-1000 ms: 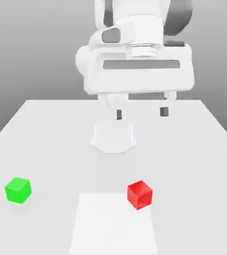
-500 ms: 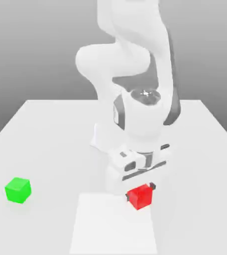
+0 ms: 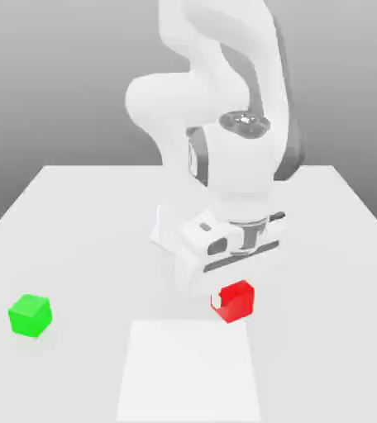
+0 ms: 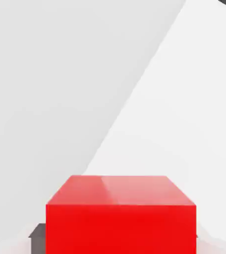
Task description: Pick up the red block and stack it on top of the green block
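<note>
while the gripper (image 3: 230, 291) squeezes tight on the red block (image 3: 235, 301) and holds it just above the white table (image 3: 76, 223) near the front middle, the green block (image 3: 31, 315) sits well apart on the exterior view's left of the table.

green block (image 3: 31, 316) left, red block (image 3: 234, 301) right
</note>
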{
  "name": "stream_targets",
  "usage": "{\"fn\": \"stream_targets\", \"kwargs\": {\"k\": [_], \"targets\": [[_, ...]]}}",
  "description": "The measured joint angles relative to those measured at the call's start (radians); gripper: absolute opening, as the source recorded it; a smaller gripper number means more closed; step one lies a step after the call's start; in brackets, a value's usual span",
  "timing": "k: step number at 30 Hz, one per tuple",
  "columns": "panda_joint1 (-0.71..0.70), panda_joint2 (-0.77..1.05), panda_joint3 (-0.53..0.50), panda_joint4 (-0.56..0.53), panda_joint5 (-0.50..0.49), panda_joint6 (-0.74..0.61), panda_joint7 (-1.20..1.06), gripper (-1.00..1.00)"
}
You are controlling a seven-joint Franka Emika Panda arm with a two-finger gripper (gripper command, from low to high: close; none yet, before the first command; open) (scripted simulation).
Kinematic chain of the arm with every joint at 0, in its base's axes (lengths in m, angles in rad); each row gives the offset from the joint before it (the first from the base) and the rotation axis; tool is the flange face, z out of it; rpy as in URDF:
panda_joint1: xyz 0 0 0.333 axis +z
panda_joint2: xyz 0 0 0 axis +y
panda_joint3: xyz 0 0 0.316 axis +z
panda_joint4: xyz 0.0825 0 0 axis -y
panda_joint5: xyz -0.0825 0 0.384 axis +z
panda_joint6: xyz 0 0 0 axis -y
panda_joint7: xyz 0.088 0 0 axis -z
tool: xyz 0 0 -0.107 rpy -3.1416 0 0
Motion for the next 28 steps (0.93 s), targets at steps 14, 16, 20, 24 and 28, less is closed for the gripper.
{"fn": "stream_targets", "kwargs": {"k": [14, 16, 20, 24, 28], "targets": [[-0.428, 0.018, -0.338, 0.157, -0.038, -0.136, -0.444, -1.00], [-0.484, 0.027, -0.372, 0.178, -0.038, -0.148, -0.504, -1.00], [-0.490, 0.111, -0.362, 0.192, 0.045, -0.083, -0.588, -1.00], [-0.514, 0.219, -0.313, 0.198, 0.163, 0.009, -0.675, -1.00], [-0.524, 0.241, -0.299, 0.199, 0.185, 0.028, -0.691, 1.00]]}}
